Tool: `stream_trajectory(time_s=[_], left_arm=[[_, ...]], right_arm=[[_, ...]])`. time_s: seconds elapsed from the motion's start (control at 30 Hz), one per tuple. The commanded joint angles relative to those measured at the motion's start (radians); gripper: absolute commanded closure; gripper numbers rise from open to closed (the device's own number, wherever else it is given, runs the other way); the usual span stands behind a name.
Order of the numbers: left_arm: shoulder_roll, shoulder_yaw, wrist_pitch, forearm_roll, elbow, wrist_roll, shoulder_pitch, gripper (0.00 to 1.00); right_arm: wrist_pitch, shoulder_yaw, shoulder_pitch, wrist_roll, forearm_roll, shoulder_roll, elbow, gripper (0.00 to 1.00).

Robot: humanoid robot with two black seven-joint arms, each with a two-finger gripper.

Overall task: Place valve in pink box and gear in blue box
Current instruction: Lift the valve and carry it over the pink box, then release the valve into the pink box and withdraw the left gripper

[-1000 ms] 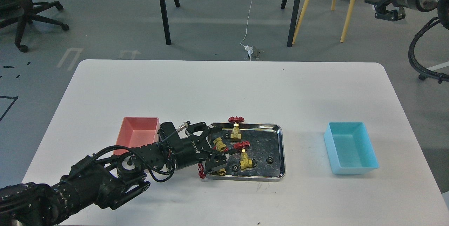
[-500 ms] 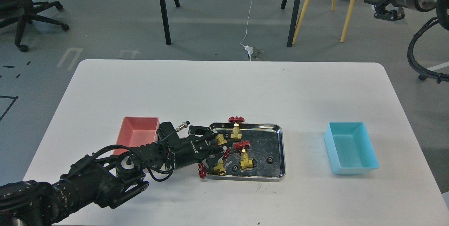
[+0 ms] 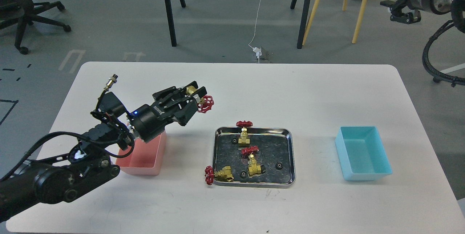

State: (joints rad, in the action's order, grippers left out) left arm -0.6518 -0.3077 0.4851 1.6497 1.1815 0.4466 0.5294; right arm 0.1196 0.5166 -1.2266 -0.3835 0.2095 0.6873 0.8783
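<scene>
My left gripper (image 3: 194, 97) is shut on a brass valve (image 3: 203, 102) with a red handwheel and holds it in the air, above the table between the pink box (image 3: 147, 157) and the steel tray (image 3: 290, 154). The arm covers much of the pink box. Three more valves are at the tray: one (image 3: 244, 132) at its far edge, one (image 3: 253, 161) in the middle, one (image 3: 218, 174) leaning over its near left rim. Several tiny black gears (image 3: 279, 165) lie in the tray. The blue box (image 3: 363, 153) stands empty at the right. My right gripper (image 3: 403, 12) hangs far off, top right, beyond the table.
The white table (image 3: 254, 88) carries the tray in the middle and a box on each side. Chair and stool legs stand on the floor behind it. A cable lies on the floor past the table's far edge.
My left gripper closed on a valve in the tray's left part, lifted it out and swung up and left toward the pink box. The valve at the tray's near left rim stayed in place.
</scene>
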Motion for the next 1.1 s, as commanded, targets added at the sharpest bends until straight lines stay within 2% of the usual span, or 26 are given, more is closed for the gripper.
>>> stream_trajectory(time_s=[0.0, 0.1, 0.33, 0.5, 0.57, 0.63, 0.67, 0.7, 0.73, 0.8, 1.0, 1.07], left_arm=[[-0.077, 0.002, 0.004, -0.002, -0.008, -0.002, -0.083, 0.76], [-0.080, 0.005, 0.004, 0.004, -0.055, -0.002, -0.152, 0.76], [-0.019, 0.015, 0.004, 0.007, -0.236, 0.009, -0.183, 0.76], [-0.006, 0.013, 0.004, 0.004, -0.266, 0.010, -0.184, 0.75], [-0.002, 0.012, 0.004, -0.004, -0.264, 0.009, -0.184, 0.68], [0.023, -0.001, 0.004, -0.014, -0.264, 0.007, -0.183, 0.50], [0.037, -0.004, 0.004, -0.028, -0.264, 0.007, -0.183, 0.37], [0.053, -0.004, 0.004, -0.051, -0.264, 0.007, -0.178, 0.11], [0.061, -0.005, 0.004, -0.077, -0.264, 0.010, -0.169, 0.00], [0.061, -0.005, 0.004, -0.131, -0.257, 0.012, -0.148, 0.00], [-0.002, -0.024, 0.004, -0.374, -0.250, 0.018, 0.075, 0.00], [-0.029, -0.044, 0.000, -0.499, -0.250, 0.026, 0.131, 0.00]], right_arm=[[0.000, 0.002, -0.001, 0.005, 0.031, -0.003, 0.001, 0.01], [0.000, 0.000, -0.001, 0.005, 0.037, -0.018, 0.001, 0.01], [0.000, 0.002, -0.001, 0.011, 0.037, -0.031, 0.002, 0.01], [0.000, -0.001, 0.001, 0.012, 0.039, -0.035, 0.004, 0.01], [0.000, -0.001, 0.002, 0.012, 0.039, -0.038, 0.004, 0.02], [-0.002, 0.000, -0.001, 0.012, 0.039, -0.046, 0.004, 0.02], [-0.002, 0.003, -0.001, 0.014, 0.037, -0.049, 0.007, 0.02], [0.003, 0.005, -0.001, 0.020, 0.037, -0.054, 0.008, 0.02], [0.008, 0.002, 0.001, 0.031, 0.037, -0.055, 0.011, 0.02], [0.046, -0.009, 0.004, 0.054, 0.050, -0.054, 0.014, 0.02], [0.355, -0.030, -0.008, 0.060, 0.374, -0.066, 0.102, 0.02], [0.369, -0.035, -0.002, 0.064, 0.499, -0.075, 0.143, 0.02]])
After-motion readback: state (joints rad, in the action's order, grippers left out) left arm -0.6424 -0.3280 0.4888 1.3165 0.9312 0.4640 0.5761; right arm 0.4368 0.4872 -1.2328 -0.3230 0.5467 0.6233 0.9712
